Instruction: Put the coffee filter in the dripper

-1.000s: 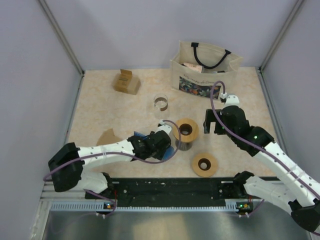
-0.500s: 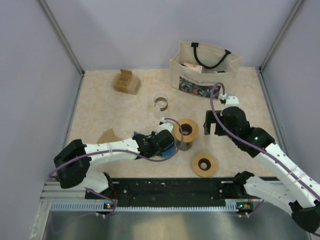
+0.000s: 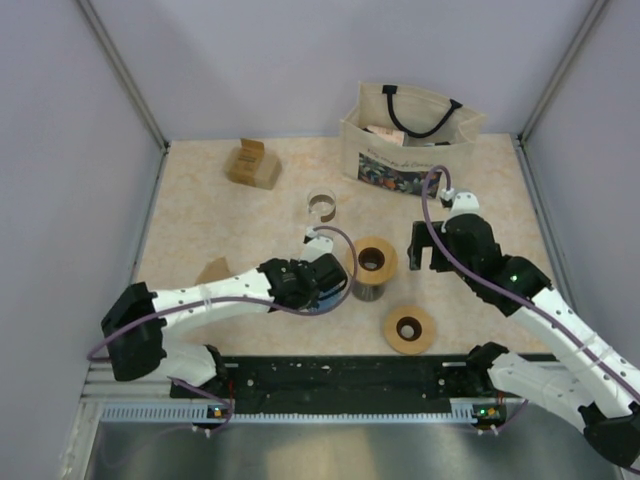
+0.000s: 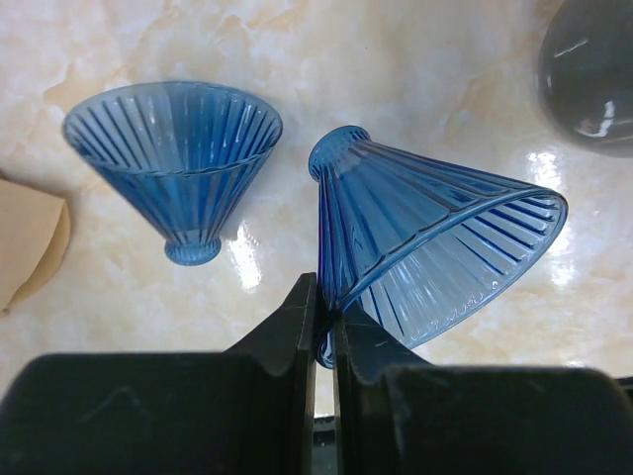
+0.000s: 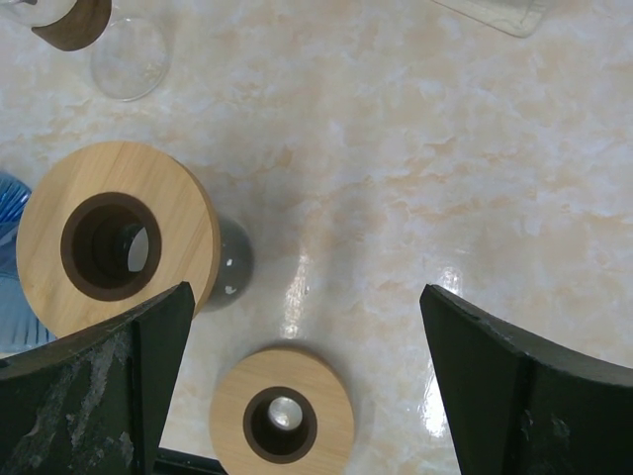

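coffee filter [image 4: 28, 242] flat on the table at the left, in neither cone, just beside the empty dripper lying on its side, our left gripper [image 4: 321, 319] pinching the rim of the empty tipped dripper [image 4: 435, 247], right gripper [image 5: 307, 322] spread wide above bare table right of the wooden-collared carafe [image 5: 114, 237], tote bag [image 3: 400, 150] far right with packets inside, since a second ago we see the left wrist swung slightly left, right arm same

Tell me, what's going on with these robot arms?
The left gripper is shut on the rim of a blue dripper, holding it tilted. A second blue dripper sits on the table beside it, and the brown paper filter lies untouched farther left. The right gripper hangs open near a wooden ring. No filter is in a dripper yet.
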You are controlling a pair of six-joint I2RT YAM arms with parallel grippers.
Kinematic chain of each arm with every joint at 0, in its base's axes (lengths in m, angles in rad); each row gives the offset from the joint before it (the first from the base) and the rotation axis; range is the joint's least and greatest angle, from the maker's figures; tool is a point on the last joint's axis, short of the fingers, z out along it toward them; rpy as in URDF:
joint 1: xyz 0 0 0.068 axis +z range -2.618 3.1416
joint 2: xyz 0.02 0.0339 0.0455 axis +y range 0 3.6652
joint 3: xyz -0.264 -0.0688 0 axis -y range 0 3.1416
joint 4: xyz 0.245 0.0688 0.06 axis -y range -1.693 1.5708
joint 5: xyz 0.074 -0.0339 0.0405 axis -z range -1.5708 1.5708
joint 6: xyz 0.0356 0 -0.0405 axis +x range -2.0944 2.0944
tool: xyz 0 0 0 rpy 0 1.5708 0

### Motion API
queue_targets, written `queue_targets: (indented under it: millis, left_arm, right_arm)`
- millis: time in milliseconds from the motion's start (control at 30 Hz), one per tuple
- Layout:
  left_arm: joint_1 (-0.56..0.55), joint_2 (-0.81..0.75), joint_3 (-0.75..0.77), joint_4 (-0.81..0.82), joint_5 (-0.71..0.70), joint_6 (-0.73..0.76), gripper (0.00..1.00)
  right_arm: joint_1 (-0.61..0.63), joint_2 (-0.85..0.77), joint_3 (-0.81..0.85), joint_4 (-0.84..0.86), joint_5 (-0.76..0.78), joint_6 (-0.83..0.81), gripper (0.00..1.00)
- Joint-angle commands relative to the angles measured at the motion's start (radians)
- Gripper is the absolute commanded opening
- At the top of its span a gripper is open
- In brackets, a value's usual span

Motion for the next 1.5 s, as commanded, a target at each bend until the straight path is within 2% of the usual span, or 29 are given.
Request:
queue_targets:
  millis: [0, 133, 233, 433, 533, 633, 700, 1067, 1467]
  left_arm:
    - [-0.003, -0.123, 0.096, -0.130, -0.043, -0.083, 0.00]
    - [-0.002, -0.208, 0.180, -0.159, -0.051, -0.068, 0.00]
    - [0.049, -0.231, 0.302, -0.203, 0.016, -0.045, 0.00]
    - [0.216, -0.165, 0.539, -0.268, 0.381, -0.037, 0.00]
    - [0.256, -0.092, 0.667, -0.337, 0.478, -0.071, 0.00]
    - [0.313, -0.004, 0.761, -0.381, 0.719, -0.100, 0.00]
    - [0.330, 0.039, 0.783, -0.355, 0.846, -0.100, 0.00]
    - [0.333, 0.238, 0.941, -0.461, 0.912, -0.066, 0.00]
    - [0.348, 0.340, 0.967, -0.470, 0.894, 0.004, 0.00]
  right_arm:
    - [-0.010, -0.022, -0.008, 0.022, 0.025, -0.004, 0.97]
    - [-0.012, -0.042, -0.011, 0.021, 0.028, -0.002, 0.97]
    - [-0.010, -0.062, -0.019, 0.024, 0.059, 0.008, 0.97]
    - [-0.012, -0.091, -0.048, 0.028, 0.088, 0.028, 0.97]
    - [-0.010, -0.084, -0.051, 0.022, 0.082, 0.044, 0.97]
    - [-0.012, -0.068, -0.053, 0.018, 0.068, 0.051, 0.97]
    - [-0.012, -0.064, -0.056, 0.012, 0.071, 0.051, 0.97]
    - [-0.010, -0.079, -0.064, 0.007, 0.077, 0.054, 0.97]
    - [-0.010, -0.083, -0.073, 0.007, 0.085, 0.056, 0.98]
